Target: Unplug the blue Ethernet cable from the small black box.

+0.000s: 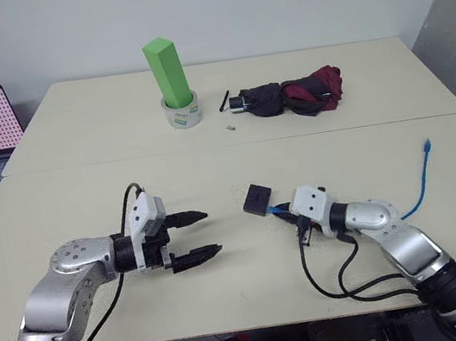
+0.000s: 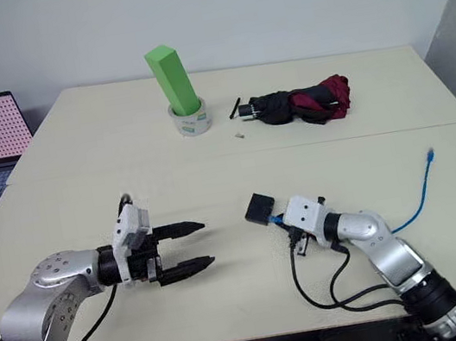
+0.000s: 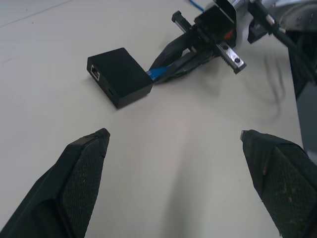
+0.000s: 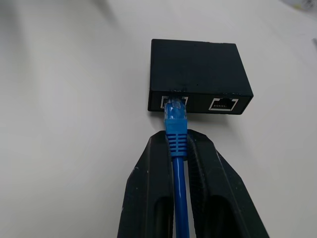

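Right end effector (image 4: 179,163) is clamped on blue Ethernet cable (image 4: 177,130) just behind plug, still seated in small black box (image 1: 257,199), frame centre on bench (image 1: 210,165). Left end effector (image 1: 195,235) is held wide open, empty, lower left.

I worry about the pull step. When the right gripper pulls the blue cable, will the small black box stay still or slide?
Probably slide. The small black box looks light and lies flat on the smooth table, unheld; the left gripper is open, apart from it. The right gripper is shut on the blue Ethernet cable, whose plug looks still seated.
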Available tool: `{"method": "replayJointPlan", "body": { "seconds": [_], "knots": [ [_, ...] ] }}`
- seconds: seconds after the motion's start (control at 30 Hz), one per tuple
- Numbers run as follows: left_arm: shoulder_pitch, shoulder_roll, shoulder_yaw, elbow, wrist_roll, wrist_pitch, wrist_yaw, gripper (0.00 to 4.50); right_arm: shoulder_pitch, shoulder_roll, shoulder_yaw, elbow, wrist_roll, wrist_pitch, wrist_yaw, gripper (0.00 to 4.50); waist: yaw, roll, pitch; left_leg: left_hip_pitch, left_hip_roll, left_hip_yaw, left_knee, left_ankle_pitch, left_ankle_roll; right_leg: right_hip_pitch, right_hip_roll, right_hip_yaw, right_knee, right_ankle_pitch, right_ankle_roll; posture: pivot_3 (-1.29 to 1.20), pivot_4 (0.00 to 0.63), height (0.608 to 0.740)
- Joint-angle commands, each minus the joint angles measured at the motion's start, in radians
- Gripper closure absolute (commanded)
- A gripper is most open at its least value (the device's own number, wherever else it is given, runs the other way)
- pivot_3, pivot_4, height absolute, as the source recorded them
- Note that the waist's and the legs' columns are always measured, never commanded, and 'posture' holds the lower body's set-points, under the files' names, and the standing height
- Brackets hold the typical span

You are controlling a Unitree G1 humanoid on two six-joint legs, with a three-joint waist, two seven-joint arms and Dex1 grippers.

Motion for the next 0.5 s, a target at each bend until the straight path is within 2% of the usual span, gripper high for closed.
{"method": "replayJointPlan", "body": {
  "seconds": [0.03,0.3,0.5],
  "knots": [
    [-0.066,-0.037,0.051,0.044,-0.112,0.114,0.029,0.00,-0.036,-0.050,-0.031,-0.042,-0.076,-0.207,-0.020,4.37,-0.001,0.000,0.000,0.000,0.000,0.000,0.000,0.000,0.000,0.000,0.000,0.000,0.000,0.000,0.000,0.00,0.150,0.740],
    [-0.170,-0.127,-0.005,0.084,-0.137,0.184,0.046,0.00,-0.090,-0.116,-0.022,-0.002,-0.179,-0.535,-0.040,4.37,0.000,0.000,0.000,0.000,0.000,0.000,0.001,0.000,0.000,0.000,0.000,0.000,0.000,0.000,0.000,0.00,0.150,0.740],
    [-0.202,-0.178,-0.027,0.102,-0.132,0.203,0.059,0.00,-0.113,-0.115,-0.022,0.029,-0.209,-0.648,-0.038,4.37,-0.001,0.000,0.000,0.000,0.000,0.001,0.001,0.000,-0.001,0.000,0.000,0.000,0.000,0.000,0.000,0.00,0.150,0.740]
  ]
}}
